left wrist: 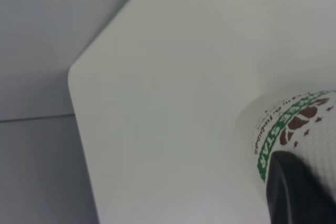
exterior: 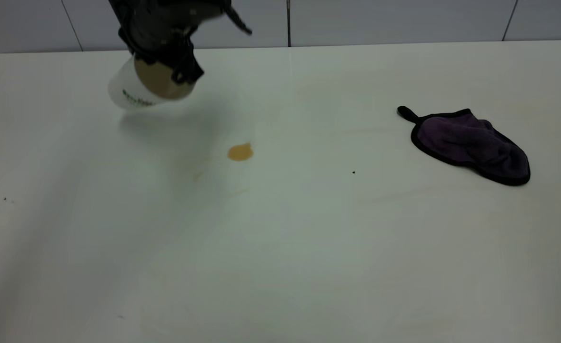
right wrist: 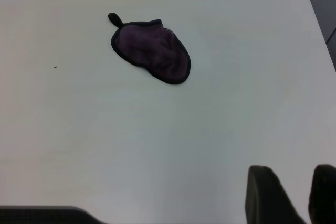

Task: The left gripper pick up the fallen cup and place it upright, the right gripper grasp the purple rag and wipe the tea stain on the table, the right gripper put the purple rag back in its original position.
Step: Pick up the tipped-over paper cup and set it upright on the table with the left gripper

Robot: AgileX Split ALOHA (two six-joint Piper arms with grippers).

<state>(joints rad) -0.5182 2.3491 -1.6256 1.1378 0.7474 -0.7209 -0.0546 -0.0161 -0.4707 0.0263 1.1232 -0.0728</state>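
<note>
Up at ten o'clock, the left pincer (exterior: 178,62) pinches the cup (exterior: 140,90) by its rim, tilted, mouth toward the camera, above the surface (exterior: 280,247). Nearer centre sits the tea stain (exterior: 240,152). At three o'clock lies the purple rag (exterior: 471,145). The right pincer (right wrist: 291,195) hangs spread, well apart from it.

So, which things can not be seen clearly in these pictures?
- The left gripper: top cut off in the exterior view; its grip on the cup is partly hidden.
- Cup rim: cut off in the left wrist view.
- The right gripper: absent from the exterior view; only fingertips show in its wrist view.
</note>
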